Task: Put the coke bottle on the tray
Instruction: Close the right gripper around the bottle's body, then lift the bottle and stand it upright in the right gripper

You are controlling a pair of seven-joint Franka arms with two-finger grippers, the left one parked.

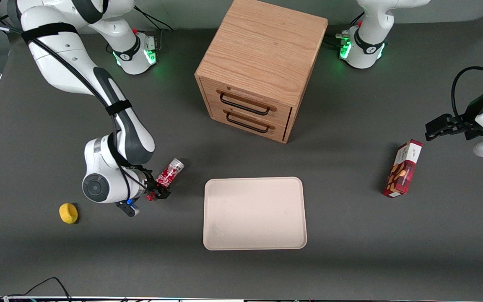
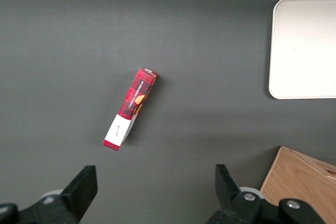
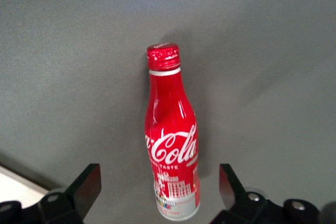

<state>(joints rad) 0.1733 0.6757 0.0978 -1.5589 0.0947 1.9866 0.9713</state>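
Tray (image 1: 255, 214) bare. Gripper (image 1: 159, 189) at its 9 o'clock, fingers (image 3: 86, 182) spread wide, bottle (image 3: 171, 140) centred below them, ungripped.

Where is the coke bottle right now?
The coke bottle lies on the table beside the tray, toward the working arm's end, below the open gripper fingers.

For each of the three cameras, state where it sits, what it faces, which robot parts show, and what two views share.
Front view: high above the table, looking down at the coke bottle, tray and wooden cabinet; both arms show, the pincer at the bottle.
Left wrist view: on the parked arm, facing down at the red snack box; its own fingers show.
Right wrist view: on the working arm, facing the coke bottle below open pincer fingers.
Shared: front and left wrist views both show the tray and snack box.
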